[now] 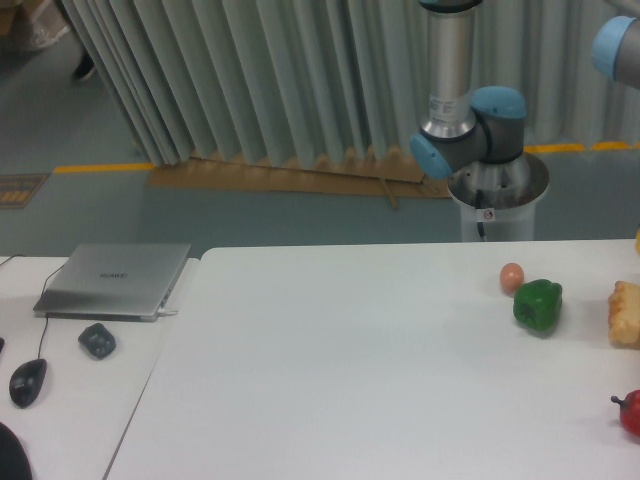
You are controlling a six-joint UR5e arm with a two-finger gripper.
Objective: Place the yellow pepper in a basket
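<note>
A: Where is the yellow pepper to be found?
B: It is not shown inside the frame, nor is the gripper, so the state of the jaws cannot be told. A light, stiff, glossy and slippery body is expected, best pinched across its lobes.
A: And around?
B: A smooth white table [350, 380] is seen, with the green pepper [537, 304] resting on it; no basket is in view
</note>
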